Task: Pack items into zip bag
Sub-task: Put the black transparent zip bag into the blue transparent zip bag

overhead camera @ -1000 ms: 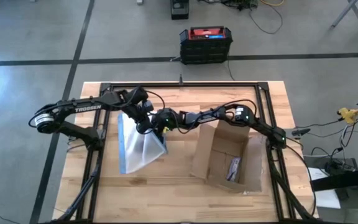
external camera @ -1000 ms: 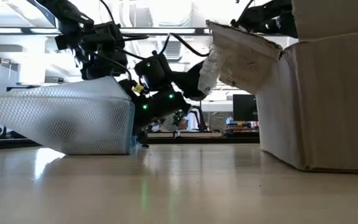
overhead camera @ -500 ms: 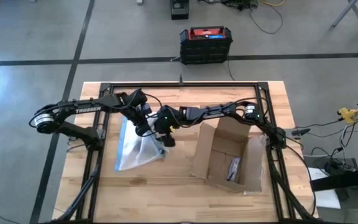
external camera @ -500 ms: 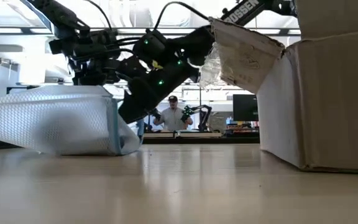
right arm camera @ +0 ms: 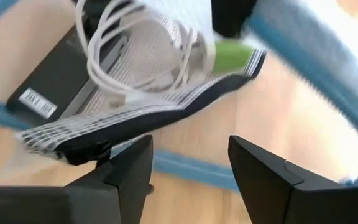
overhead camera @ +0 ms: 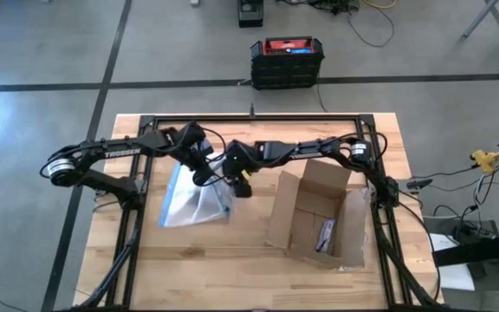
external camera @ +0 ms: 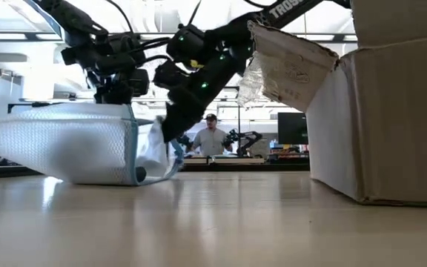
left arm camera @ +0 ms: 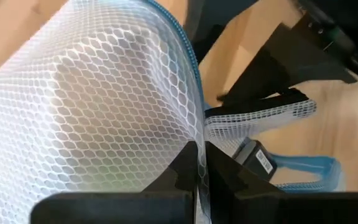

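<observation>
The zip bag (overhead camera: 189, 201) is clear with a mesh print and a blue strip (left arm camera: 188, 56) at its mouth. It lies on the table (overhead camera: 232, 260) left of the cardboard box, mouth toward the box. My left gripper (overhead camera: 201, 173) is shut on the mouth's upper lip. My right gripper (overhead camera: 241, 185) is open and tipped down just before the mouth (external camera: 161, 144), with the lower blue strip (right arm camera: 191, 165) passing between its fingers. Inside the mouth I see a whitish coiled ring-like item (right arm camera: 138, 46), a dark flat labelled piece (right arm camera: 55, 87) and a green bit (right arm camera: 232, 56). My left gripper pinches the bag's upper lip (left arm camera: 197, 134) just behind the blue strip, between its two fingers, coming from above and pointing down. That lip is lifted (external camera: 128, 111), so the mouth gapes, while the bag's underside and closed end rest on the table.
The open brown cardboard box (overhead camera: 319, 217) stands right of the bag, flaps up, with a slim grey tool (overhead camera: 325, 232) inside; it fills the low view's right side (external camera: 376, 96). Black frame rails (overhead camera: 249, 117) border the table. A person (external camera: 212, 137) stands far behind.
My right gripper has drawn back out of the bag's mouth, moving slightly toward the box, and has tipped from nearly level to pointing steeply down. The bag has sagged lower and swung, its closed end shifting toward the table's left; the lower lip now curls out at the mouth.
</observation>
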`<control>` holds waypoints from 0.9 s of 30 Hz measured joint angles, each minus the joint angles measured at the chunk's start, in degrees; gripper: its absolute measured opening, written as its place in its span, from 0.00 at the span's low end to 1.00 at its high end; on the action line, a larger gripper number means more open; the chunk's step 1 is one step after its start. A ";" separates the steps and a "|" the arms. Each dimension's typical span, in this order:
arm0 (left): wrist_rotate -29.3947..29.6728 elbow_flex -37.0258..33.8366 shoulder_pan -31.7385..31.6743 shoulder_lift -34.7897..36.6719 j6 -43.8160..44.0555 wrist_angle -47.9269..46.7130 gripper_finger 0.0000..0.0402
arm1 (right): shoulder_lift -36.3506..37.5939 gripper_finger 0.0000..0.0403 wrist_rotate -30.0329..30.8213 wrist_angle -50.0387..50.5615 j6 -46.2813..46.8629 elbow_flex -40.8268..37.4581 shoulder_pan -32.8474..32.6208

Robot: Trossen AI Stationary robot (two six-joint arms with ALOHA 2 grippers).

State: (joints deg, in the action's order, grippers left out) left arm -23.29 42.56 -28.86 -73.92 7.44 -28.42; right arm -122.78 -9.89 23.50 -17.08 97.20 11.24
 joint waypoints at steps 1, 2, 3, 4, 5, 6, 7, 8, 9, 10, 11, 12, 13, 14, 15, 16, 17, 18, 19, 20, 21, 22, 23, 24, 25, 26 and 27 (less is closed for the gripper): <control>0.19 0.13 0.00 0.15 0.27 0.41 0.00 | 0.21 0.47 -0.03 0.80 0.06 -0.10 0.09; 0.38 0.38 0.00 0.23 0.51 0.36 0.00 | 0.46 0.47 -0.02 1.99 -0.04 -0.23 0.14; 0.79 0.83 0.01 0.24 0.53 0.19 0.00 | 0.79 0.46 -0.34 3.51 -0.38 -0.38 0.18; 0.92 1.34 0.02 0.25 0.41 0.11 0.00 | 0.99 0.45 -1.07 4.43 -0.60 -0.67 0.18; 0.99 1.82 0.02 0.28 0.05 0.03 0.00 | 1.01 0.45 -2.35 4.45 -0.79 -0.93 0.18; 1.42 2.19 0.02 0.32 -0.30 -0.14 0.00 | 0.95 0.44 -4.18 4.64 -0.80 -1.31 0.09; 2.02 2.51 0.07 0.32 -0.47 -0.45 0.00 | 0.76 0.43 -6.25 5.08 -0.55 -1.76 -0.10; 2.53 2.66 0.07 0.32 -0.75 -0.63 0.00 | 0.40 0.43 -8.36 5.01 -0.33 -2.08 -0.47; 2.56 2.77 0.07 0.32 -0.89 -0.85 0.00 | 0.22 0.42 -10.24 4.29 -0.20 -2.52 -0.88; 2.58 2.83 0.07 0.32 -0.91 -0.98 0.00 | 0.18 0.40 -11.79 3.17 -0.19 -3.07 -1.38; 2.55 2.94 0.07 0.32 -0.90 -0.98 0.00 | 0.18 0.39 -12.64 0.61 0.01 -3.81 -2.02; 2.53 3.04 0.07 0.32 -0.88 -0.98 0.00 | 0.18 0.38 -12.74 -3.00 0.37 -4.76 -2.72; 2.52 3.15 0.07 0.32 -0.85 -1.02 0.00 | 0.14 0.36 -12.93 -6.67 0.64 -5.90 -3.28; 2.49 3.27 0.07 0.32 -0.82 -1.08 0.00 | -0.69 0.34 -12.96 -10.54 1.10 -6.59 -3.84; 2.24 3.41 0.09 0.32 -0.70 -0.97 0.00 | -1.38 0.32 -12.62 -14.56 2.32 -6.90 -4.24; 2.07 3.63 0.09 0.32 -0.51 -0.89 0.00 | -2.57 0.30 -12.13 -18.23 3.62 -6.96 -4.57; 1.75 3.84 0.10 0.35 -0.40 -0.93 0.00 | -4.03 0.27 -11.86 -21.97 5.21 -6.95 -4.85; 1.59 4.13 0.10 0.36 -0.31 -0.77 0.00 | -5.23 0.25 -11.45 -25.40 7.07 -6.79 -5.00; 1.44 4.35 0.11 0.36 -0.32 -0.46 0.00 | -6.43 0.23 -11.27 -28.40 9.07 -6.65 -5.00; 1.35 4.47 0.09 0.36 -0.38 -0.48 0.00 | -7.67 0.20 -10.82 -31.84 10.67 -6.31 -5.00; 1.31 4.55 0.09 0.38 -0.52 -0.41 0.00 | -8.62 0.17 -9.67 -34.68 12.37 -5.88 -5.00; 1.34 4.55 0.09 0.38 -0.69 -0.18 0.00 | -9.32 0.15 -7.83 -36.24 13.78 -5.42 -5.00; 1.31 4.55 0.09 0.38 -0.86 -0.28 0.00 | -9.90 0.12 -5.91 -37.25 14.77 -4.78 -4.98; 1.31 4.55 0.09 0.38 -1.16 -0.27 0.00 | -10.03 0.09 -3.51 -37.14 15.08 -4.50 -4.81; 1.31 4.55 0.09 0.38 -1.39 -0.60 0.00 | -10.05 0.07 -0.91 -37.10 15.33 -4.44 -4.51; 1.34 4.55 0.09 0.38 -1.43 -1.03 0.00 | -10.03 0.04 1.84 -37.07 15.37 -4.36 -4.04; 1.33 4.55 0.09 0.35 -1.57 -1.04 0.00 | -9.96 0.02 4.46 -36.96 15.24 -4.36 -3.41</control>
State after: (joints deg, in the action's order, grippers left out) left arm -21.97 47.11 -28.77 -73.57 5.87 -29.46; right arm -132.75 -5.42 -13.46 -1.83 92.84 7.83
